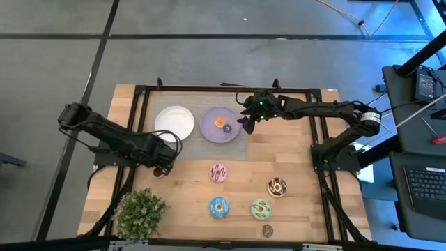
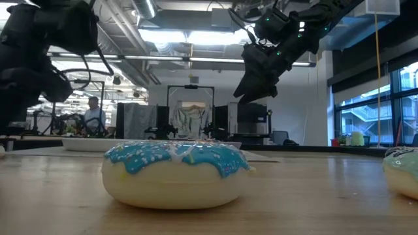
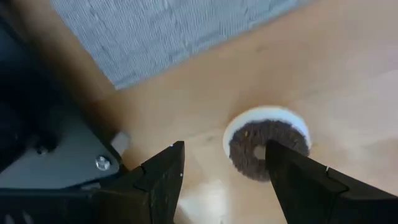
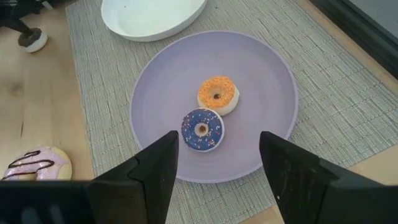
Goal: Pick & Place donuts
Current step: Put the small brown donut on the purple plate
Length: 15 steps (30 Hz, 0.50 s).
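A dark-brown mini donut (image 3: 261, 146) on a white base lies on the wood beside the grey mat. My left gripper (image 3: 224, 183) hangs open over it, pointing down, one finger (image 3: 298, 180) in front of the donut's edge. The high view shows this gripper (image 1: 164, 169) near the white plate (image 1: 174, 122). My right gripper (image 4: 217, 168) waits open above the lilac plate (image 4: 155, 93), which holds an orange mini (image 4: 217, 94) and a purple mini (image 4: 202, 129). Pink (image 1: 219, 172), chocolate (image 1: 277, 187), blue (image 1: 219, 207) and green (image 1: 260, 208) donuts lie on the table.
A potted plant (image 1: 139, 213) stands at the near left corner. Another small dark donut (image 1: 267, 230) lies at the near edge. Both plates rest on a grey mat (image 4: 93, 124). Black frame rails (image 1: 136, 125) run along the table's sides.
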### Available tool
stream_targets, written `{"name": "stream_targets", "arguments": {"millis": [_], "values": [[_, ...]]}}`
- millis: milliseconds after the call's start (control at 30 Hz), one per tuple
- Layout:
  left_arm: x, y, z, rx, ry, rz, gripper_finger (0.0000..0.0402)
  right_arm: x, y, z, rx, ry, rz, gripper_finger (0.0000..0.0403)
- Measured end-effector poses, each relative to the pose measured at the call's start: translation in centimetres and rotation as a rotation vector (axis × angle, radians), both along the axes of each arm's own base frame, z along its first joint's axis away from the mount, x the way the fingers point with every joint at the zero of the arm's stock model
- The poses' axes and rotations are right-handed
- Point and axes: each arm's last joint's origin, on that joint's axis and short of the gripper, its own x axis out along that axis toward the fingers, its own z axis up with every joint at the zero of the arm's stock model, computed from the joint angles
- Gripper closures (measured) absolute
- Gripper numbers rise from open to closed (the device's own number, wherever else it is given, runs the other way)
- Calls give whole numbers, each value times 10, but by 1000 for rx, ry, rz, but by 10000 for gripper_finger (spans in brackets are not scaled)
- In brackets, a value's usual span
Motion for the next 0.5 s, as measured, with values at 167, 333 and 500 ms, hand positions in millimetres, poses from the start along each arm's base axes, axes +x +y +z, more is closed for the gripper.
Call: {"name": "stream_targets", "arguments": {"millis": [167, 333, 500], "values": [[3, -2, -6, -43, 35, -55, 195, 0, 0, 0, 0, 0, 0, 177], [9, -3, -12, -23, 7, -75, 215, 0, 0, 0, 0, 0, 1, 177], [15, -4, -17, -29, -22, -86, 236, 0, 0, 0, 0, 0, 1, 177]]}}
